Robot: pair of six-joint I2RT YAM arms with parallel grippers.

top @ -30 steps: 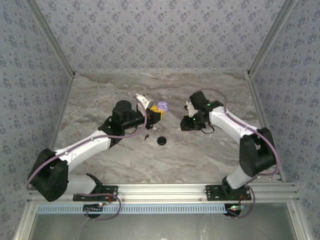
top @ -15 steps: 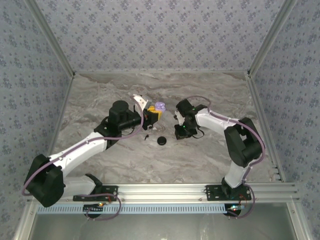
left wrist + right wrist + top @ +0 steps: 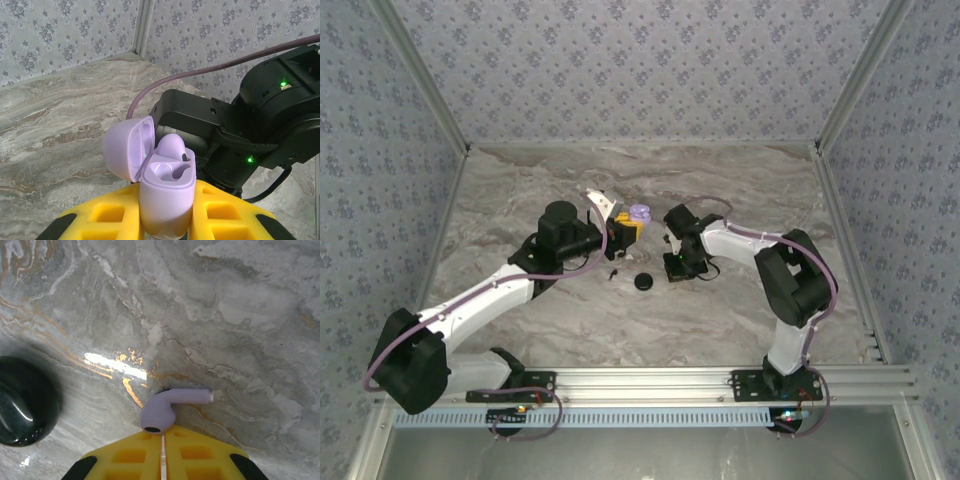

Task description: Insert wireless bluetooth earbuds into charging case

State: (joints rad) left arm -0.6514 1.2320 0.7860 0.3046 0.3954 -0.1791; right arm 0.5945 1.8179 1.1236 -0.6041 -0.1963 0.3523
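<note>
Marble-veined table [image 3: 250,315] lay under my right gripper [image 3: 161,445], pinched shut and empty beside a smooth lilac earbud [image 3: 167,405]; my left gripper [image 3: 166,220] clamped the open, glossy lilac case [image 3: 167,187].

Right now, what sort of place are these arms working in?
Probably a purpose-built robot test booth, not a home: a marble-look tabletop boxed in by patterned wallpapered walls, with an aluminium rail along the near edge.

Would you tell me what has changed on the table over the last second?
The right gripper swung left toward the table's middle and is shut and empty beside a lilac earbud. The left gripper barely shifted, keeping the open lilac charging case; the black round puck stayed put.
</note>
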